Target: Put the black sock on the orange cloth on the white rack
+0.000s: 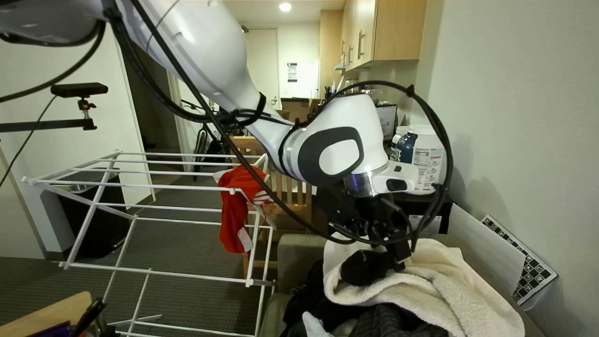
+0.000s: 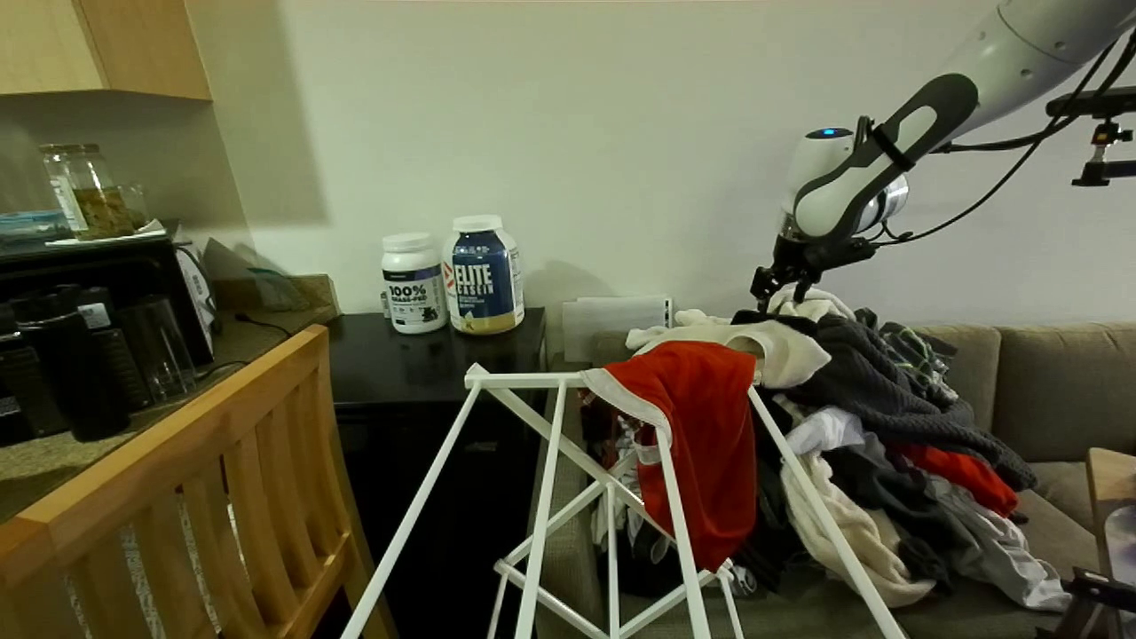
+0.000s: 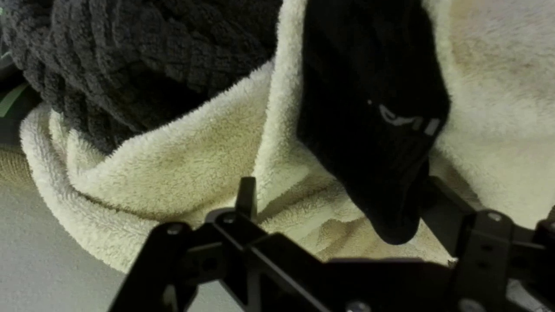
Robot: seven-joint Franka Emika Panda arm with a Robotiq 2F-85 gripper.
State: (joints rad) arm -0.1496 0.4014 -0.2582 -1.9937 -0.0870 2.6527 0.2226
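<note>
Lying on the cream towel (image 3: 186,169), the black sock (image 3: 373,104) stretches from twelve to six o'clock in the wrist view, narrow end toward six. The hand (image 3: 338,186) is spread wide, that end between its fingers (image 3: 446,210); whether either touches, I cannot tell.

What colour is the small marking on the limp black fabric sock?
The marking on the sock is whitish grey, showing best in the wrist view.

Live now, the gripper (image 1: 387,252) points down at the cream towel (image 1: 449,281), right by the black sock (image 1: 364,268), while the orange cloth (image 1: 235,210) hangs over the white rack (image 1: 140,186)!
</note>
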